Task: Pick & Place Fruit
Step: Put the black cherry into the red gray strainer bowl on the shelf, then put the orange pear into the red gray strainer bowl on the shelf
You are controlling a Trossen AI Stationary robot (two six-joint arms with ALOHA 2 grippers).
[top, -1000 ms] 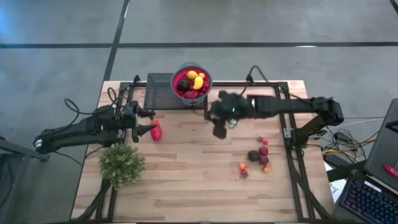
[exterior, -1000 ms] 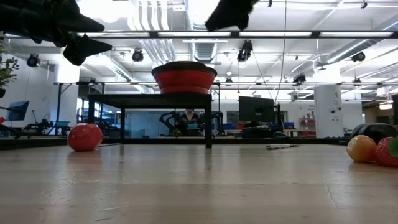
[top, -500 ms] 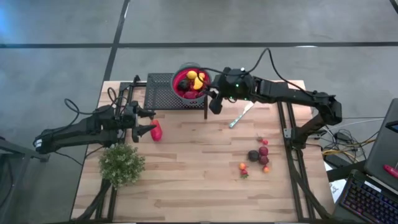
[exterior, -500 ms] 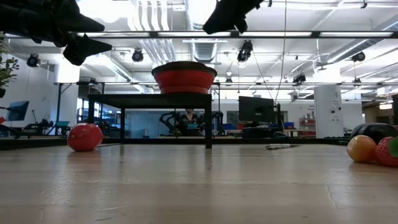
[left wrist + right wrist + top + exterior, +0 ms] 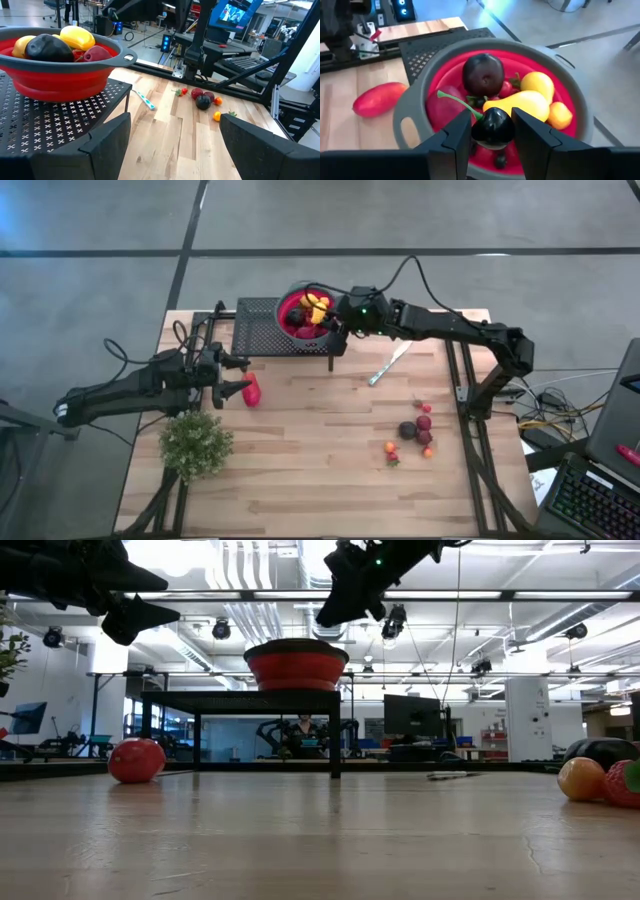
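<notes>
Above bowl (image 5: 420, 107): cherry (image 5: 492, 125) between end-effector fingers (image 5: 457, 137)

Low view: red bowl (image 5: 297, 664) on a black stand (image 5: 240, 700), dark end effector (image 5: 340, 608) above its rim.
Large red fruit (image 5: 137, 760) on bench (image 5: 320, 840) at left; orange fruit (image 5: 581, 779) and red fruit (image 5: 623, 784) touching at right edge.

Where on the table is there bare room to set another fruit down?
The near half of the table is bare, between the plant and the fruit cluster. A clear strip also runs between the red fruit and the knife. Crowded: the bowl on the rack, with the right pincer over it.
</notes>
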